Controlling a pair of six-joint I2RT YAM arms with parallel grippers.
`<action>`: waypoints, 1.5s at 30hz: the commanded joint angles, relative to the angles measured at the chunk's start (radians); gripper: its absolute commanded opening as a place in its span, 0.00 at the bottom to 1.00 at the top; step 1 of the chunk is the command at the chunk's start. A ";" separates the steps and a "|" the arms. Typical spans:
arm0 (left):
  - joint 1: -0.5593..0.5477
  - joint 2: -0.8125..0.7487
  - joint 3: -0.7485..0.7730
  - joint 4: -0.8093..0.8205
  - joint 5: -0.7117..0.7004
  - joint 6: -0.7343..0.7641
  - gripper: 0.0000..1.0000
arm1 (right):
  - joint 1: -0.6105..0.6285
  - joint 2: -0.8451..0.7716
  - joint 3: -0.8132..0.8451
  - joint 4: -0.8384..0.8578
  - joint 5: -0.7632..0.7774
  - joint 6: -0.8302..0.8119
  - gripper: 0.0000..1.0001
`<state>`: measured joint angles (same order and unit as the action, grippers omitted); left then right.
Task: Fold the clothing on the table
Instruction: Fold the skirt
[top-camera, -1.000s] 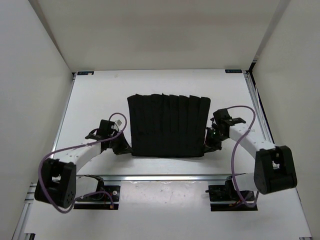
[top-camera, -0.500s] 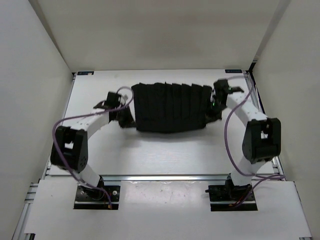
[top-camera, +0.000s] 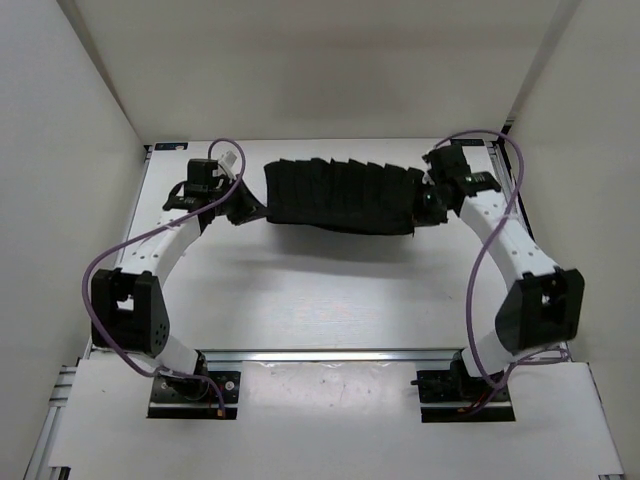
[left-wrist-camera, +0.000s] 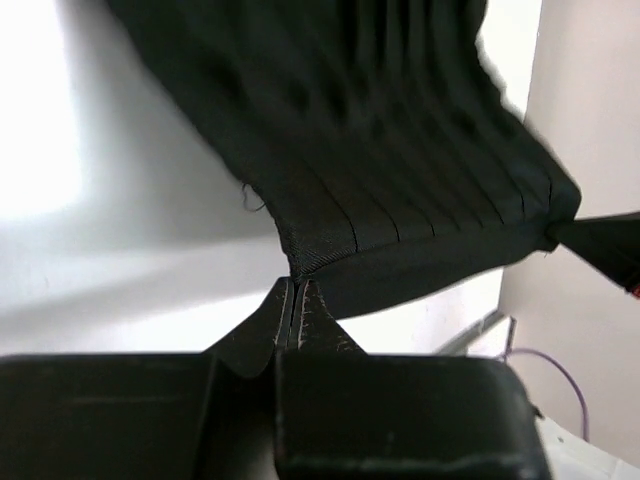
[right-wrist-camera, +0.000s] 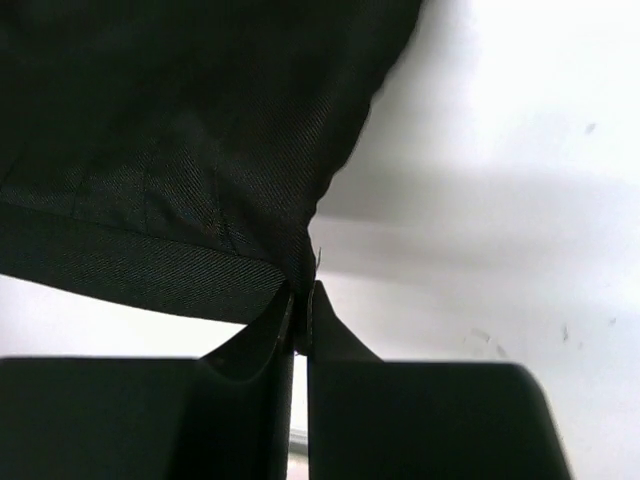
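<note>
Currently the garment (top-camera: 340, 197) is close to the far edge of the tabletop (top-camera: 320, 300), about midway between the left and right edges. From above it shows as a wide, shallow black band. Its pleats run from far to near, and its long axis lies parallel to the far edge.

Left hand (top-camera: 243, 207): positioned at the left end of the garment. In the left wrist view the two fingertips are pressed together with no gap. They are clamped on a corner of the fabric where a stitched edge band ends. The band runs taut from this corner to the opposite corner, where a dark fingertip of the other hand grips it.

Right hand (top-camera: 428, 205): positioned at the right end of the garment. In the right wrist view the fingertips are likewise together, pinching the corner of the same stitched band. The fabric spreads away from the pinch point.

Garment condition: the held edge is stretched between the two hands and clear of the tabletop. Both wrist views show a soft shadow on the white surface beneath it. The frames do not show whether the rest of the fabric rests on the tabletop.

Arms: the left arm (top-camera: 165, 255) reaches along the left side of the tabletop and the right arm (top-camera: 505, 240) along the right side. A purple cable (top-camera: 478, 290) loops beside each arm.
</note>
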<state>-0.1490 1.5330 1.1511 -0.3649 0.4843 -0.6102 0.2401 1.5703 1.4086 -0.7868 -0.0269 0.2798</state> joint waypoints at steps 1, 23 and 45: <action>0.037 -0.105 -0.007 -0.028 0.014 0.026 0.00 | -0.027 -0.180 -0.075 0.040 0.061 -0.010 0.00; 0.000 -0.614 0.217 -0.173 0.386 0.148 0.00 | 0.338 -0.917 -0.203 0.037 0.269 -0.105 0.00; 0.049 0.406 0.380 0.329 0.116 -0.235 0.00 | -0.220 0.175 0.151 0.340 -0.292 -0.156 0.00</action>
<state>-0.1001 1.8931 1.3273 -0.1169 0.6880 -0.8074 0.0608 1.7100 1.4334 -0.5446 -0.3290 0.1265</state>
